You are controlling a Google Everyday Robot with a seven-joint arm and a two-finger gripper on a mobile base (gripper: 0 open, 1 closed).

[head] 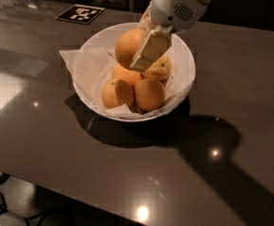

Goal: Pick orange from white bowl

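Orange [128, 45] is clamped between the closed-in fingers of the gripper [142, 55], held over the far side of the white bowl [183, 86]. Below it, four paler fruits [149, 94] lie on crumpled white paper [87, 67] in the bowl, which stands on a dark glossy table [230, 98].

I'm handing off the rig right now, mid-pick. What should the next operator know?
The gripper is over the white bowl, shut on the orange, with one finger across its front.
The orange is topmost, above four other fruits in the bowl.
Done: the grasp. Left: lift the orange clear of the bowl.
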